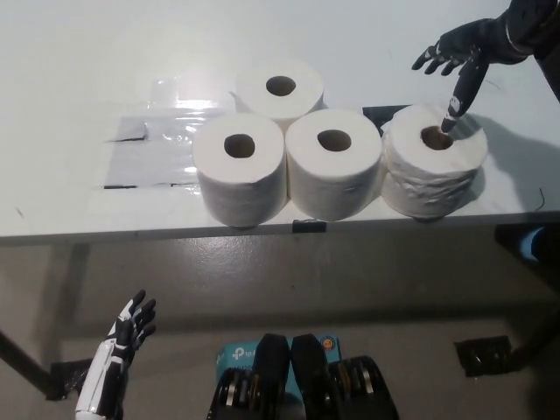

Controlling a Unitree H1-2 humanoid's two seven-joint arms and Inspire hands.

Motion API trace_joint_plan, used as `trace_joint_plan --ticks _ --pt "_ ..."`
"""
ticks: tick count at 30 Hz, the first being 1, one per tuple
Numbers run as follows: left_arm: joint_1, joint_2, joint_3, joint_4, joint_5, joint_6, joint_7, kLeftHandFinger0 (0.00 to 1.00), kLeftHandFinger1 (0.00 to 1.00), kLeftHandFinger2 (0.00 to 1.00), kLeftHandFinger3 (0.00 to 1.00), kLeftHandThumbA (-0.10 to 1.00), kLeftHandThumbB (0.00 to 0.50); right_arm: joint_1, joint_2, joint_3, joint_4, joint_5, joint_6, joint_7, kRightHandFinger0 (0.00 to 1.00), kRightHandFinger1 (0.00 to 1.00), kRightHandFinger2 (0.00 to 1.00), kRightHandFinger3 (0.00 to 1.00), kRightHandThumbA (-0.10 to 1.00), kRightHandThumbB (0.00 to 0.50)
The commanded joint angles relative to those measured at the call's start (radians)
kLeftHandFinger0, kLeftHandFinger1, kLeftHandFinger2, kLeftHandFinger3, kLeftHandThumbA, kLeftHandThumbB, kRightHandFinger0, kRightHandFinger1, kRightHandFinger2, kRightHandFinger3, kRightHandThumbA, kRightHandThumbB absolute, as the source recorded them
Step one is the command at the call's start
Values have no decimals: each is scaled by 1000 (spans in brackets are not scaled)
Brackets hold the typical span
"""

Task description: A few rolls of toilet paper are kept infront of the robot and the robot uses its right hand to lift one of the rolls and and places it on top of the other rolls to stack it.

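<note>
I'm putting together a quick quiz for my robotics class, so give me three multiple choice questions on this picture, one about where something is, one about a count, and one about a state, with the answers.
1. Where is the black right hand?
A. Above the rightmost roll
B. Over the rear roll
C. Below the table edge

2. How many toilet paper rolls stand on the table?
A. Three
B. Four
C. Five

3. What state is the white left hand in?
A. Shut on a roll
C. Pressed flat on the table
B. Open, holding nothing, below the table edge

Answers:
1. A, one finger points down at that roll's core hole while the others spread.
2. B, the left front roll, middle front roll and rightmost roll stand in a row, with a rear roll behind.
3. B, its fingers are apart at the lower left with nothing in them.
</note>
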Motion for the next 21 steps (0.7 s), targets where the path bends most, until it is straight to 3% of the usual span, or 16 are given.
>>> trace_joint_plan --ticks 1,6,10,15,21 --pt "1 17 3 -37 -2 -22 -13 1000 1000 1000 1000 1000 138 -62 -10 -20 -2 -4 -15 -32 1000 1000 1000 1000 1000 367" --pt "-3 16 2 -38 3 -18 -9 1000 1000 1000 1000 1000 157 -64 -5 -27 19 -3 -15 -53 1000 1000 1000 1000 1000 367" --pt "0 15 1 -35 -8 -25 -15 1000 1000 1000 1000 1000 136 -46 4 -23 16 -11 2 -81 1000 1000 1000 1000 1000 415" --pt "3 14 0 -36 -6 -34 -14 1000 1000 1000 1000 1000 145 -28 8 -16 15 -21 -24 -115 1000 1000 1000 1000 1000 362" --pt "-1 17 0 -36 1 -29 -13 1000 1000 1000 1000 1000 149 -21 19 -15 43 -26 -29 -150 1000 1000 1000 1000 1000 368"
